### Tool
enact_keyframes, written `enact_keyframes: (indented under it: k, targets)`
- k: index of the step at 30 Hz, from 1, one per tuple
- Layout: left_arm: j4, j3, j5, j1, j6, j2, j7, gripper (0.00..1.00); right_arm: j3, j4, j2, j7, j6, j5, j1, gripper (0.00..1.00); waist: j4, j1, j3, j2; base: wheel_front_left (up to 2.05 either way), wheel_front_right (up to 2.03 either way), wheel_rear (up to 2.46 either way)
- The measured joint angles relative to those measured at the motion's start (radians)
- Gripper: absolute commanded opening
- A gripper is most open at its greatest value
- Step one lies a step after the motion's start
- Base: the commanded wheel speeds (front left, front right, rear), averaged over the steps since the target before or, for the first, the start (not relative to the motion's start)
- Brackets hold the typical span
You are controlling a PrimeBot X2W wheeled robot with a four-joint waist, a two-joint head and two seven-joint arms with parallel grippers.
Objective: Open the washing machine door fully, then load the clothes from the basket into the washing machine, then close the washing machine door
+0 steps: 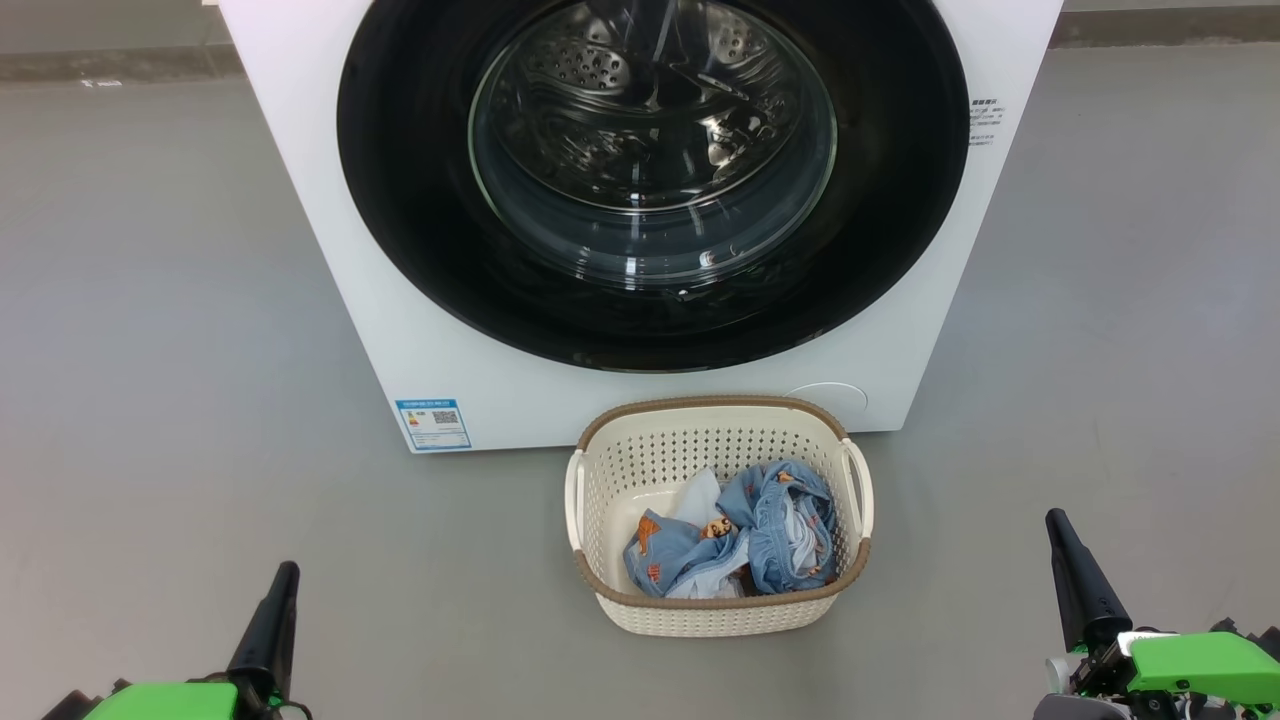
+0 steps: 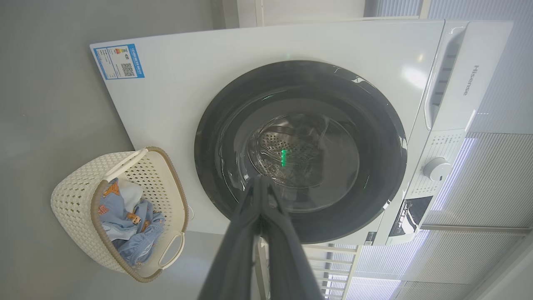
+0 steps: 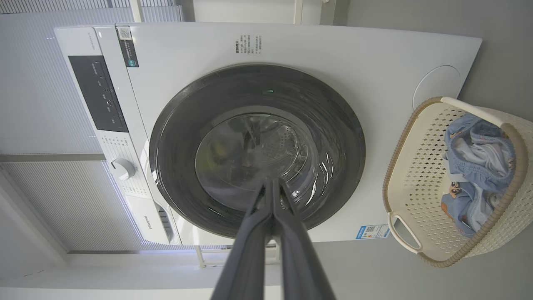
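Observation:
The white washing machine [image 1: 300, 190] stands ahead with its round black-rimmed door [image 1: 400, 200] closed flat against its front; the steel drum shows through the glass. On the floor just in front of it sits the cream basket [image 1: 720, 610], holding crumpled light-blue clothes [image 1: 770, 535] with orange prints. My left gripper [image 1: 283, 572] rests low at the left, shut and empty, well left of the basket. At the lower right my right gripper [image 1: 1055, 520] is likewise shut and empty. Each wrist view shows the door [image 2: 208, 146] [image 3: 175, 137] beyond closed fingertips [image 2: 259, 180] [image 3: 271, 181], with the basket [image 2: 75, 187] [image 3: 416, 166] off to one side.
Bare grey floor [image 1: 170, 400] spreads on both sides of the machine and basket. A blue label sticker [image 1: 432, 423] marks the machine's lower left corner. The control panel with its knob [image 2: 436, 168] runs along the machine's top.

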Motion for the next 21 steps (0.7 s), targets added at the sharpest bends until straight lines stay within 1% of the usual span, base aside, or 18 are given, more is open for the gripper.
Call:
enact_keyframes:
  k: [21]
  targets:
    - [0.000,0.000,0.000,0.000,0.000,0.000,0.000,0.00,0.000,0.000,0.000,0.000,0.000,0.000,0.000,0.00,0.000,0.0000,0.000,0.0000,0.00,0.00,0.00]
